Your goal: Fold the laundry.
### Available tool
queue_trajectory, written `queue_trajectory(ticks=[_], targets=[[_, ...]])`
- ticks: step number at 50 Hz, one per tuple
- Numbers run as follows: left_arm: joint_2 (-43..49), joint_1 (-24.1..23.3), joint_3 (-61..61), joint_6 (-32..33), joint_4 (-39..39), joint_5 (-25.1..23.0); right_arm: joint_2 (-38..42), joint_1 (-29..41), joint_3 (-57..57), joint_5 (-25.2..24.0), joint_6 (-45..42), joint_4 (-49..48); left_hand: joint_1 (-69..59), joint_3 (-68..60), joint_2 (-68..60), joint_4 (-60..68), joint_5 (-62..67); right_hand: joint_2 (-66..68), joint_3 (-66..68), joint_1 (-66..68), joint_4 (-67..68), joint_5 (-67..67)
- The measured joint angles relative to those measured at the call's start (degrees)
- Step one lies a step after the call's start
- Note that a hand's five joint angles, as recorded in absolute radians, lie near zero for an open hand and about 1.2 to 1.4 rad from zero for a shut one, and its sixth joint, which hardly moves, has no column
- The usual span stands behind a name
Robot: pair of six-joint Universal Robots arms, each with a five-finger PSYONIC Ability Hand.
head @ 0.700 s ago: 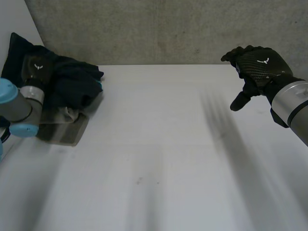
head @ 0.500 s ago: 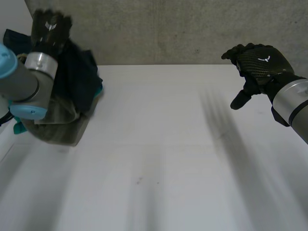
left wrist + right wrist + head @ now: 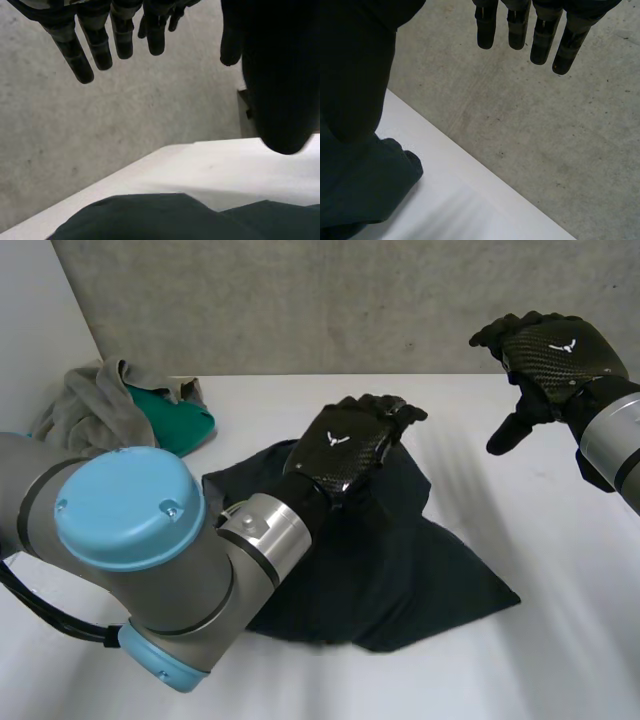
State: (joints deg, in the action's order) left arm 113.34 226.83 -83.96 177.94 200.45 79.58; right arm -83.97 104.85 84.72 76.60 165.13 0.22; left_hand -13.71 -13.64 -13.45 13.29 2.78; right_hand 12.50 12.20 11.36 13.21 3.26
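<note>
The dark cloth (image 3: 400,560) has just come off the pile, leaving a grey cloth (image 3: 85,410) and a green cloth (image 3: 175,420) behind. Now it lies bunched on the bench (image 3: 300,410) under the left hand (image 3: 345,450), ready to be spread. That hand's fingers (image 3: 102,45) are straight and hold nothing. The right hand (image 3: 555,350), well apart, is loose too. The dark cloth's long side seems to run from the left wrist to a corner pointing toward the right arm's side.

White table (image 3: 570,650): dark garment (image 3: 400,560), clothes pile (image 3: 95,410)
</note>
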Motion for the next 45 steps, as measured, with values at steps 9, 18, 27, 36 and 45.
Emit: queue_trajectory(ticks=[9,18,27,36,45], targets=[[-5.74,6.53,0.22,0.19,-3.80,0.61,0.76,0.72,0.52,-0.13,-4.15,2.66,0.00,-0.06,0.11,-0.11,0.16,0.00,0.00,0.00,0.00,0.00],[-12.05,11.03,-9.32,1.20,-13.36,0.82,3.66,1.70,1.00,0.57,-12.24,9.82,-4.13,-3.93,-4.33,4.51,5.20,0.00,0.00,0.00,0.00,0.00],[-16.24,10.86,-22.92,7.06,-14.27,1.42,4.60,4.43,1.15,1.46,-13.52,10.49,-6.99,-7.65,-7.79,7.94,8.87,0.00,0.00,0.00,0.00,0.00],[-17.92,10.31,-31.19,18.24,-12.12,1.83,5.59,4.81,1.12,2.59,-13.38,10.23,-6.99,-7.67,-7.84,7.94,8.90,0.00,0.00,0.00,0.00,0.02],[-15.95,10.62,-32.26,22.34,-7.18,4.56,5.95,5.42,1.36,2.62,-13.39,10.23,-11.70,-11.70,-11.86,12.10,12.84,0.00,0.00,0.00,0.00,0.02]])
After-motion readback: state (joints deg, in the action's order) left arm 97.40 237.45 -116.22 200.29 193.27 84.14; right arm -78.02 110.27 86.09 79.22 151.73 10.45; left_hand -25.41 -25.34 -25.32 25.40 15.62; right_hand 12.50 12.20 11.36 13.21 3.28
